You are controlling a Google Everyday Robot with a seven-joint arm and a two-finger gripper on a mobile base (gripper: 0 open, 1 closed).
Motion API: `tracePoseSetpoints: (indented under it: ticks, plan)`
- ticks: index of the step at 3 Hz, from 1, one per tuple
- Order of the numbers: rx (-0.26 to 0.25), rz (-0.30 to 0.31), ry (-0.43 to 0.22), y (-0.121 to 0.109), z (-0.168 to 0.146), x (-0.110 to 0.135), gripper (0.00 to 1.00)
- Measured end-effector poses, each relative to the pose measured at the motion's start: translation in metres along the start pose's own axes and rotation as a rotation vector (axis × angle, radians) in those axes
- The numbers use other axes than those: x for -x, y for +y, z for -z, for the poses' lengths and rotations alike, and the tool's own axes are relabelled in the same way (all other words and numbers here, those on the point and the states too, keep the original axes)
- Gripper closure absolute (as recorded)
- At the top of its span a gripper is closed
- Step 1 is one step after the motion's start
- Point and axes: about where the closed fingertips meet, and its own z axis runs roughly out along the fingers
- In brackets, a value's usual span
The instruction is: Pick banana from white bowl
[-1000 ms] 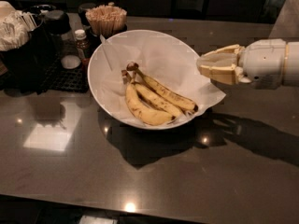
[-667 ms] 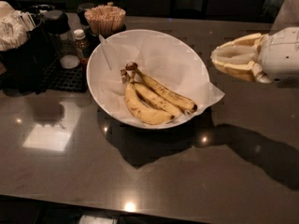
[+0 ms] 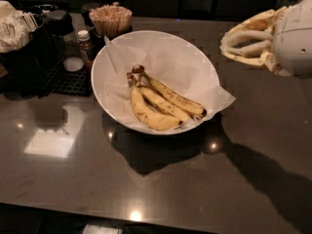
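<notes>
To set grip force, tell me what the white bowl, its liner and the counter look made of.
White bowl: likely glazed ceramic or hard plastic, glossy smooth rim.
Liner: thin white paper, matte, creased, corner overhanging the rim.
Counter: dark polished stone or laminate, mirroring light spots.
End effector: cream, plastic-looking, hovering right of the bowl.

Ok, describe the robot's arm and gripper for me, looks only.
The gripper, at the upper right of the view and to the right of the white bowl, is pale cream-yellow with a ribbed, skeletal build and dark slots between its ribs. It joins a smooth, rounded, glossy white arm housing at the right edge. No cables or markings show.
</notes>
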Motion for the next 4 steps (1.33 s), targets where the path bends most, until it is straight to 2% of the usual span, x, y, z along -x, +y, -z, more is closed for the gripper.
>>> tracePoseSetpoints:
  ticks: [1,2,3,4]
  plan:
    - [0.061,0.12,0.034,-0.008,-0.017,0.024,1.0]
    - [0.181,0.194,0.038,-0.004,-0.052,0.044,1.0]
    - [0.317,0.239,0.045,0.013,-0.091,0.056,1.0]
    - [0.455,0.219,0.075,0.034,-0.136,0.05,1.0]
